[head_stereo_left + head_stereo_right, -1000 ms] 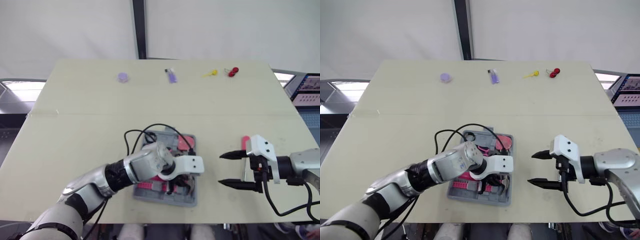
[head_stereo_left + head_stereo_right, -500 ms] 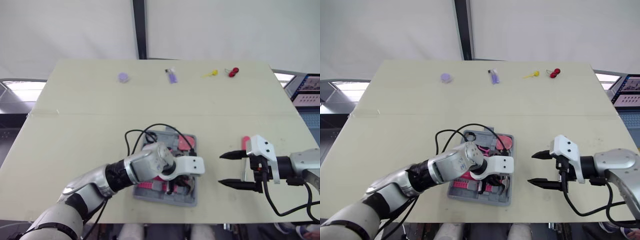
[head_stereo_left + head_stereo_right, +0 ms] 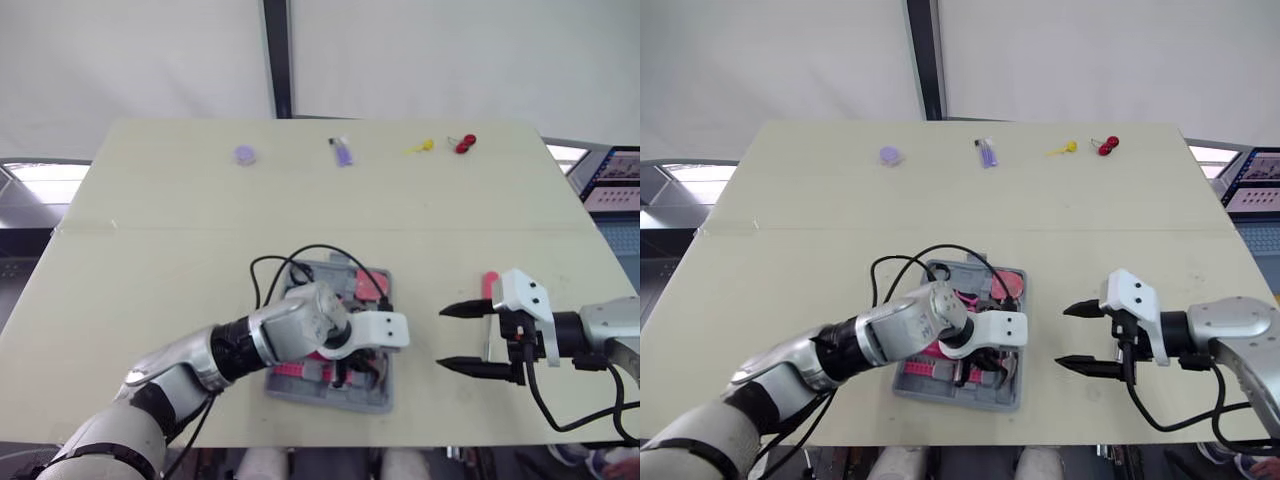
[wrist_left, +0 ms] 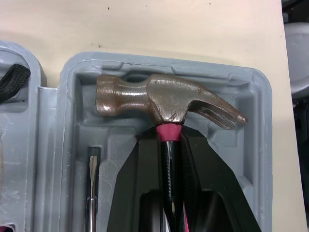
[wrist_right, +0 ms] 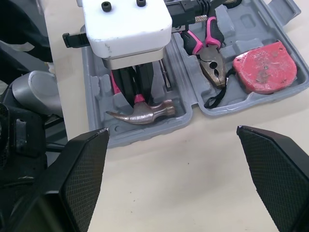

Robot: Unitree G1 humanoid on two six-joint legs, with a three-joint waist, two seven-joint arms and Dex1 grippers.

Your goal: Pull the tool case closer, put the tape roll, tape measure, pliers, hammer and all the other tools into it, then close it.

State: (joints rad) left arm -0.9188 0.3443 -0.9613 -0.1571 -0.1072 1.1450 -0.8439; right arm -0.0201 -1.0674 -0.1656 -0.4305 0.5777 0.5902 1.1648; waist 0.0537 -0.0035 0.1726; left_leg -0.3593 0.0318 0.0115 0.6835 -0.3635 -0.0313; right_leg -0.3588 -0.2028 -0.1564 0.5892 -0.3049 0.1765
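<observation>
Grey moulded plastic tool case [image 3: 345, 402]: lies open on the pale cream table [image 3: 170, 230], near its front edge, about the middle. Holds a steel-headed claw hammer with a pink-and-black handle [image 4: 159, 99], head seated in its moulded recess against the case's end wall. Holds also pink-handled pliers [image 5: 212, 53] and a red tape measure [image 5: 264, 66] in the other half, plus a slim flat screwdriver [image 4: 92, 193] in a slot just beside the hammer handle.

Left gripper [image 5: 136, 94]: reaches down into the case, black fingers [image 4: 135, 193] clamped on the hammer handle just below the head.

Right gripper [image 3: 455, 338]: hovers over bare table to the right of the case, apart from it, fingers spread wide, holding nothing. Just behind it, a pink-handled tool [image 3: 491, 285] on the table, partly hidden.

Along the far edge, well apart from the case: a round purple object [image 3: 245, 154], a small purple item [image 3: 343, 152], a yellow piece [image 3: 421, 147] and a red piece [image 3: 465, 143], too small to identify.
</observation>
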